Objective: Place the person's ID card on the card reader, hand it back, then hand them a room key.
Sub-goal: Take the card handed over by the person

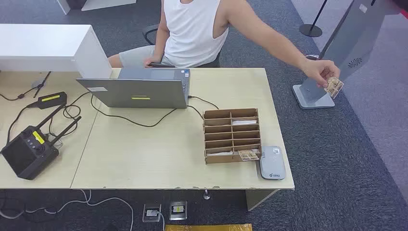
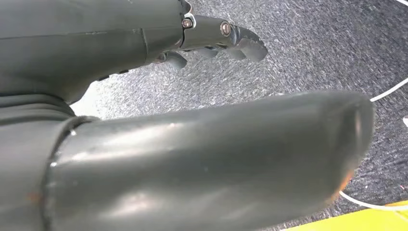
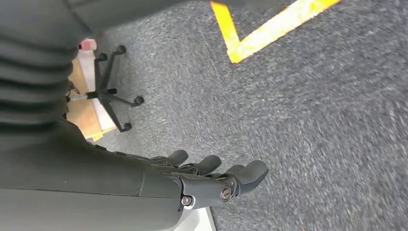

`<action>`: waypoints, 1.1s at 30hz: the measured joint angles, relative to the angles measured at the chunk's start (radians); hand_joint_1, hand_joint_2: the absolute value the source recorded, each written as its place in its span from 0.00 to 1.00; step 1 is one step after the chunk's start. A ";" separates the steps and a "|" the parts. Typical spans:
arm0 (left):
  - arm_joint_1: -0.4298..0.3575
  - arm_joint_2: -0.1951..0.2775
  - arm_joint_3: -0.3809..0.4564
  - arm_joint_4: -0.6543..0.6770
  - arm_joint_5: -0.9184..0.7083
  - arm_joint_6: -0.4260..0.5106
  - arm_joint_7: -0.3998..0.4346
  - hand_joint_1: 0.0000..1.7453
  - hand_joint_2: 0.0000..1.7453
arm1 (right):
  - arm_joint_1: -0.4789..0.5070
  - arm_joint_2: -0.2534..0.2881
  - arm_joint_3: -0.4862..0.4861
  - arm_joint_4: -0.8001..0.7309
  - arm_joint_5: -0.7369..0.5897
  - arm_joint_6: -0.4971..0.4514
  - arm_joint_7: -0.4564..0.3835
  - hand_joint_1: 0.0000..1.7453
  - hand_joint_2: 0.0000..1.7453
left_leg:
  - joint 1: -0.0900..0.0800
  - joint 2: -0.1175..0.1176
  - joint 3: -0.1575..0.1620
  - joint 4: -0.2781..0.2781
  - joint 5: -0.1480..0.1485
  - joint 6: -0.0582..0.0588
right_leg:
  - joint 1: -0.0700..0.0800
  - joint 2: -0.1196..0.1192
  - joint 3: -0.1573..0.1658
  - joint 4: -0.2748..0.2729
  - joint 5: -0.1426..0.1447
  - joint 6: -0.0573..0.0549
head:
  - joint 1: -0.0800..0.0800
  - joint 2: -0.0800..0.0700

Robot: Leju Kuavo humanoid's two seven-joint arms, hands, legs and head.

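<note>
ID card point(image 1: 334, 86) is held out in the person's hand point(image 1: 321, 72), off the table's right side and well apart from the card reader point(image 1: 272, 162) beside the wooden rack point(image 1: 232, 135). Its long axis slants; facing unclear.

Judged step: receiving the card. Next, a hand must rise to take it.

Left hand point(image 2: 219, 43) and right hand point(image 3: 211, 178) hang over carpet, fingers loosely spread, holding nothing.

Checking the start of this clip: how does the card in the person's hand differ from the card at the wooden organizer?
The brownish patterned card in the person's hand is held up beyond the table's right edge, over the carpet; the similar brownish card at the wooden compartment organizer lies at its front right corner, beside the grey card reader. The held card is tilted; the other lies flat, untouched. Both look alike in colour and size.
</note>
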 joint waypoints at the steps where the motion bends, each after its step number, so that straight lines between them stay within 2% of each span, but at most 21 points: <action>1: 0.000 0.000 0.000 0.000 0.002 0.000 0.000 0.00 0.00 | 0.000 0.003 0.002 0.000 0.001 0.001 0.001 0.00 0.00 | 0.000 0.000 0.000 0.000 0.000 0.000 | 0.000 0.000 0.000 0.000 0.000 0.000 | 0.000 0.000; 11: 0.003 0.005 0.000 0.000 0.029 0.018 0.002 0.00 0.00 | 0.001 0.032 0.027 0.001 -0.011 0.007 0.003 0.00 0.00 | 0.000 0.000 0.000 0.000 0.000 0.000 | 0.000 0.000 0.000 0.000 0.000 0.000 | 0.000 0.000; 15: 0.006 0.011 -0.001 0.000 0.033 0.018 0.002 0.00 0.00 | -0.005 0.029 0.027 0.001 -0.084 -0.024 -0.004 0.00 1.00 | 0.000 0.000 0.000 0.000 0.000 0.000 | 0.000 0.000 0.000 0.000 0.000 0.000 | 0.000 0.000; 18: 0.007 0.014 -0.001 0.000 0.050 0.023 0.002 0.00 0.00 | -0.023 0.012 0.008 0.001 -0.191 -0.066 -0.026 0.00 1.00 | 0.000 0.000 0.000 0.000 0.000 0.000 | -0.001 0.000 0.000 0.000 0.000 0.000 | 0.000 0.000; 20: 0.008 0.016 -0.001 0.000 0.062 0.026 -0.003 0.00 0.00 | -0.045 -0.013 -0.016 0.001 -0.261 -0.095 -0.071 0.00 1.00 | -0.001 0.000 0.000 0.000 0.000 0.000 | -0.002 0.000 0.000 0.000 0.001 0.001 | 0.000 0.000; 24: 0.011 0.021 -0.001 0.000 0.068 0.025 -0.016 0.00 0.00 | -0.148 -0.129 -0.109 -0.005 -0.238 -0.128 -0.188 0.00 1.00 | -0.006 0.003 -0.001 0.000 0.001 0.003 | -0.006 0.002 0.000 0.000 0.003 0.004 | 0.000 0.000; 30: 0.018 0.034 -0.001 0.000 0.072 0.023 -0.029 0.00 0.00 | -0.471 -0.319 -0.186 -0.051 -0.221 -0.182 -0.265 0.00 1.00 | -0.010 0.006 -0.003 0.001 0.005 0.009 | -0.010 0.005 -0.004 0.001 0.007 0.009 | -0.001 0.000; 33: 0.019 0.041 -0.001 0.000 0.077 0.021 -0.029 0.00 0.00 | -0.640 -0.379 -0.187 -0.073 -0.240 -0.200 -0.314 0.00 1.00 | -0.010 0.001 -0.005 0.001 0.007 0.011 | -0.010 0.000 -0.004 0.001 0.008 0.010 | -0.001 0.000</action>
